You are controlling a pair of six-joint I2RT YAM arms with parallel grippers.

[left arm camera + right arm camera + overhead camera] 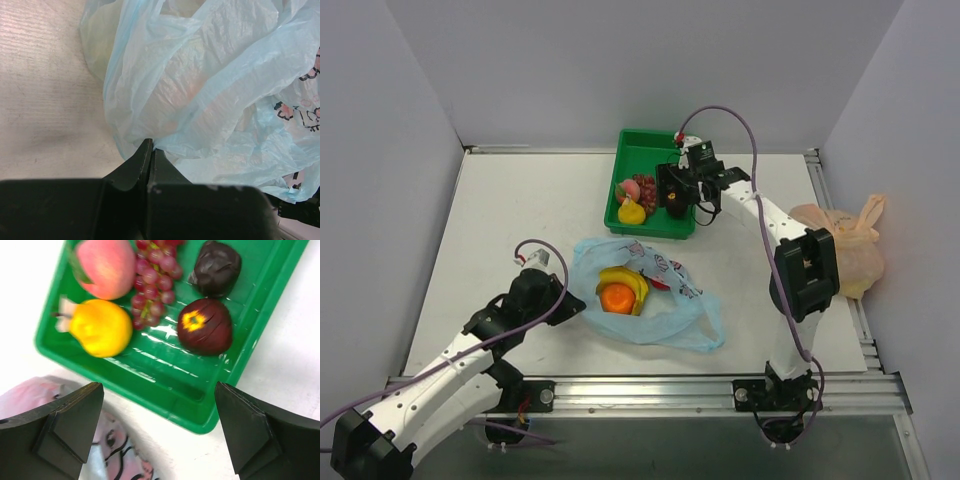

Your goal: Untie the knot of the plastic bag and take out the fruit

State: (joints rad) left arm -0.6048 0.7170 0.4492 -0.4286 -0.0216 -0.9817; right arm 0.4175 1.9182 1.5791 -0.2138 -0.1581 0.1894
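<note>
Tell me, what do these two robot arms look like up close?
The left arm and right arm are white tubes with chunky black joints. A thin purple cable loops along each. The left gripper and right gripper are matt black, with wedge-shaped fingers. No markings are legible.

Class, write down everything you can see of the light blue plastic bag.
The plastic bag is thin, translucent light blue film printed with small cartoons. It lies slumped and open on the white table, near the green tray. A banana and an orange show in its mouth. The left gripper pinches its left edge.
</note>
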